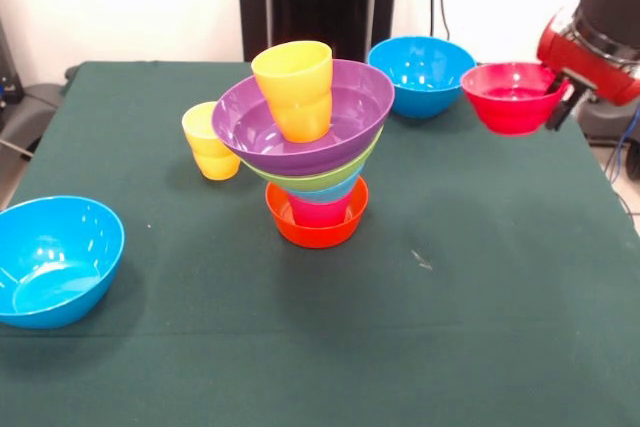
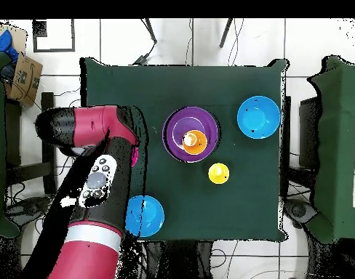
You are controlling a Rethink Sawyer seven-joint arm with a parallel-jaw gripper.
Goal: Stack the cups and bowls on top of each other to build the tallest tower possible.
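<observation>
Red bowl (image 1: 512,95) clamped by rim in my tool (image 1: 560,99), held off tabletop (image 1: 450,327) at 3 o'clock of tower (image 1: 310,147). Cup (image 1: 295,89) sits in purple bowl (image 1: 300,117), stack leaning. Judgement: carry high, centre over cup, lower slowly, release gently.

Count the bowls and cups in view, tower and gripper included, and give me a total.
Bowls: 7 (blue bowl, second blue bowl, red bowl in the gripper, purple bowl, lime green bowl, light blue bowl, orange bowl)
Cups: 3 (orange cup, yellow cup, red-pink cup)
Total: 10
</observation>
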